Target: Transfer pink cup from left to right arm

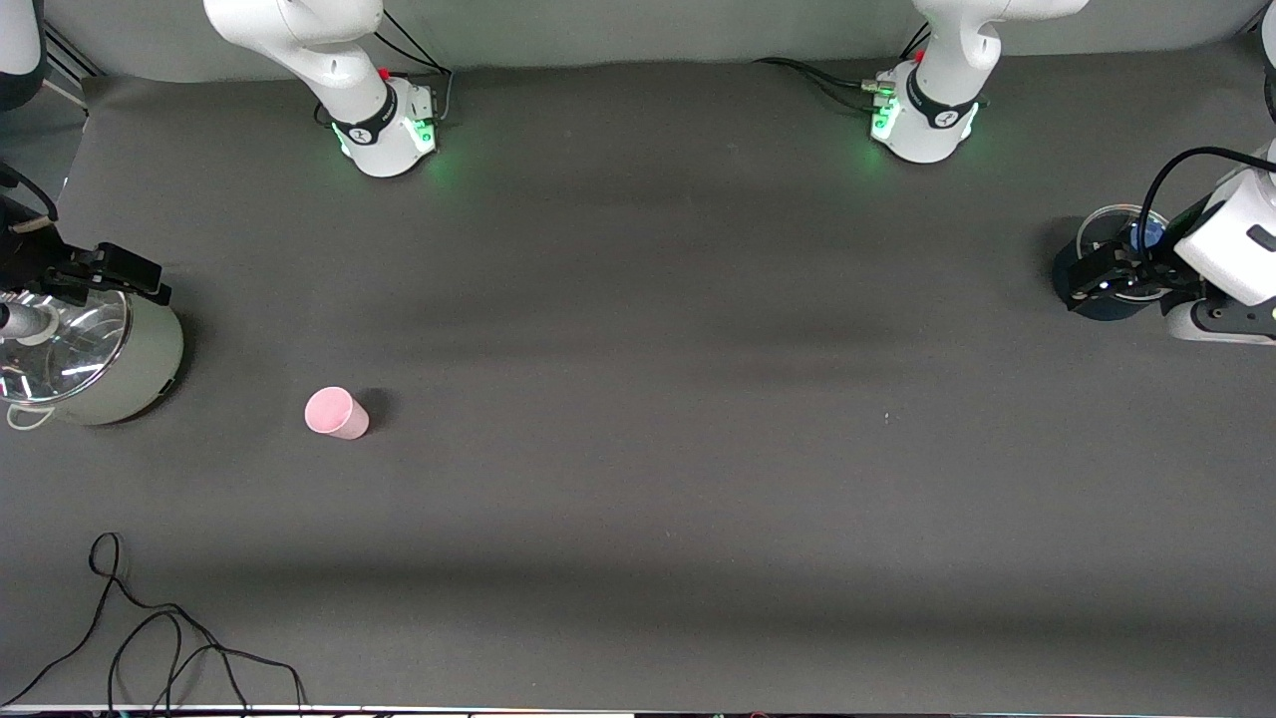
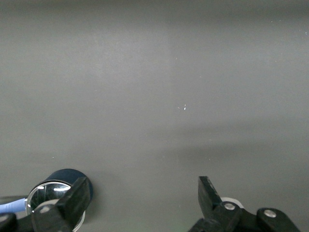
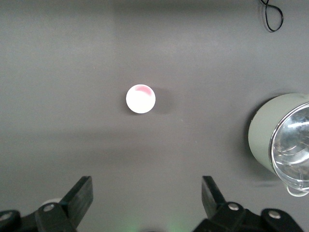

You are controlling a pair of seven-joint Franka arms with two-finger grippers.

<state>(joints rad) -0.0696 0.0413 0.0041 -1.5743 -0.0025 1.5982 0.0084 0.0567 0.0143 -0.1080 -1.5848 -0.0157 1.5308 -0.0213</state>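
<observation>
While upright on the table, pink cup [image 3: 140, 98] apart from spread right claw [image 3: 147, 203].

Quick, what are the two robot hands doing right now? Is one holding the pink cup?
Left gripper: open, holding nothing.
Right gripper: open, holding nothing.
The pink cup stands alone on the table.

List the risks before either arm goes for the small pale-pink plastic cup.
1. The pale-pink plastic cup stands at the right arm's end of the table, while the open left gripper hangs over the dark blue pot: a long reach.
2. The cup looks light; open right gripper could tip it.
</observation>
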